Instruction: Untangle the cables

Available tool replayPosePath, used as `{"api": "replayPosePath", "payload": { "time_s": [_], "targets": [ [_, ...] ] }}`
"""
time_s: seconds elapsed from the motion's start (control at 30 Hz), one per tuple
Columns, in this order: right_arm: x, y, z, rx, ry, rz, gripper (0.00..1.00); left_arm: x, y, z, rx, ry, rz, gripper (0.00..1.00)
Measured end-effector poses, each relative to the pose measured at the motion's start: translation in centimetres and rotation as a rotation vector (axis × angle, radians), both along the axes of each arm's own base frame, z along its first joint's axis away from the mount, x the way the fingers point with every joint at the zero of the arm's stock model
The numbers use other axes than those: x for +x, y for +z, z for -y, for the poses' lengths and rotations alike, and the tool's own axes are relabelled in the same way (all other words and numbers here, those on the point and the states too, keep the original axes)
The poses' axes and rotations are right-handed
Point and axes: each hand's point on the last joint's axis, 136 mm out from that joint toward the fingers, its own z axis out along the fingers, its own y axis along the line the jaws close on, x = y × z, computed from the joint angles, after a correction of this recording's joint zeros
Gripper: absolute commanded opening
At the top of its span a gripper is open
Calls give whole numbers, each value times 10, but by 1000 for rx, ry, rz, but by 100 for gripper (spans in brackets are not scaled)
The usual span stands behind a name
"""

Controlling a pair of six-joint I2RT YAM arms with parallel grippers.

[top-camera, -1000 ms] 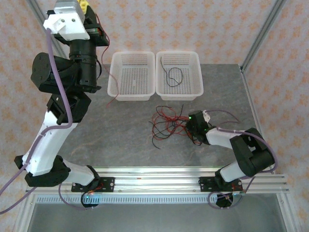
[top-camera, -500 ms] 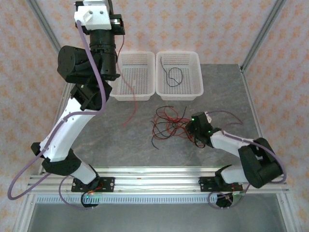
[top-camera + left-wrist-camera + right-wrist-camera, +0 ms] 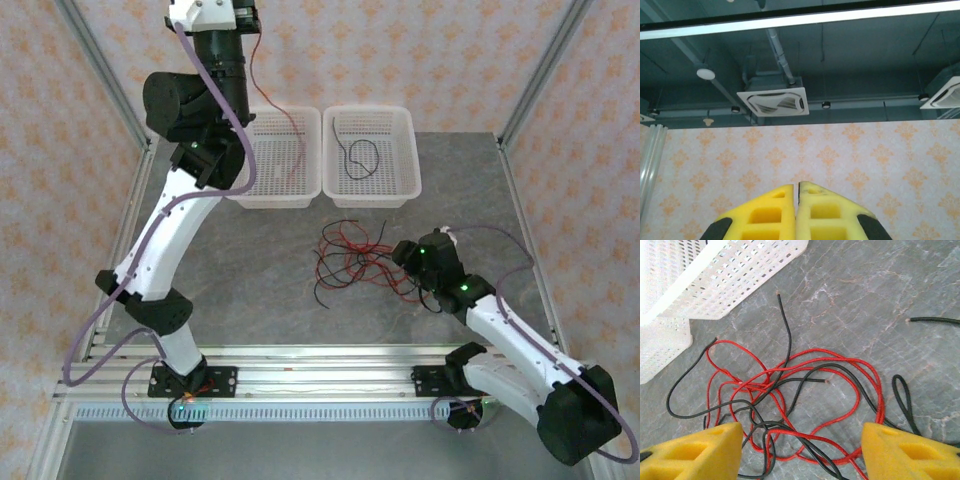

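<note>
We are seeing bright, even light on the grey marbled tabletop (image 3: 250, 290), with faint soft shadows. The thin red and black cables (image 3: 762, 386) are showing sharp, the yellow foam fingertips (image 3: 695, 450) slightly soft. A long white ceiling strip light (image 3: 800, 19) is glaring.

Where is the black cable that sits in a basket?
Top view: the black cable lies inside the right-hand white basket, beyond the tangle.

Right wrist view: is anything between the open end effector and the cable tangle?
Nothing visible. The tangle of thin red and black cables lies bare on the grey marbled tabletop, between the right end effector's yellow fingers.
</note>
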Motion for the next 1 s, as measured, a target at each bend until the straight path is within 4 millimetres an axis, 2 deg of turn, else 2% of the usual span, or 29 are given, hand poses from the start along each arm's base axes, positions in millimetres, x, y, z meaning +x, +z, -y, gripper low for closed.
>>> {"api": "replayPosePath", "payload": {
  "time_s": [0.2, 0.47, 0.63, 0.83, 0.9, 1.0],
  "targets": [
    [-4, -6, 4, -24, -7, -26, 63, 40, -16, 3, 14, -10, 48, 0],
    [2, -2, 1, -34, -1, -33, 63, 103, -55, 15, 12, -37, 17, 0],
    [8, -5, -1, -51, 8, -49, 63, 125, -67, 3, 1, -37, 15, 0],
    [11, -22, -3, -83, 19, -98, 63, 137, -72, -29, -23, 4, 33, 0],
    [13, -30, -4, -92, 23, -118, 63, 144, -81, -37, -26, 19, 33, 0],
    [15, -40, -6, -103, 29, -143, 63, 169, -117, -40, -11, 39, -24, 0]
  ]
}}
